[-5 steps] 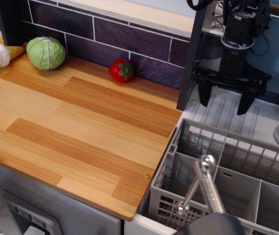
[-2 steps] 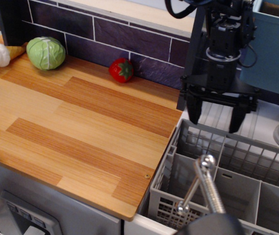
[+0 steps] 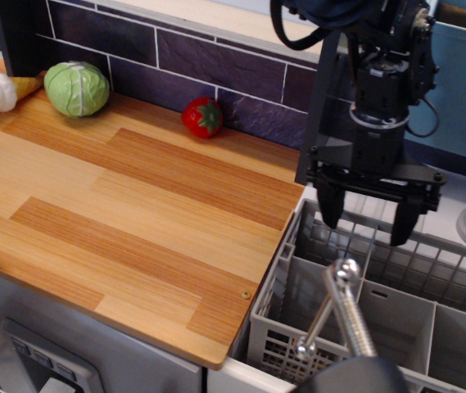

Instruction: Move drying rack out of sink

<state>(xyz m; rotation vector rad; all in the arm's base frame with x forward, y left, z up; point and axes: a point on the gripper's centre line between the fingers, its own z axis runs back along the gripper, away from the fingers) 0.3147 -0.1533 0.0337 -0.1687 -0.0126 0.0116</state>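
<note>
the gripper [image 3: 367, 226] is open over the drying rack [image 3: 380, 295] in the sink [image 3: 234, 378], maybe touching its back wall; lower straight, then pinch.

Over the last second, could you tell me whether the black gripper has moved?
Yes. The black gripper has come down and toward the camera, from over the white drainboard to the grey lattice drying rack's back wall, jaws open.
</note>
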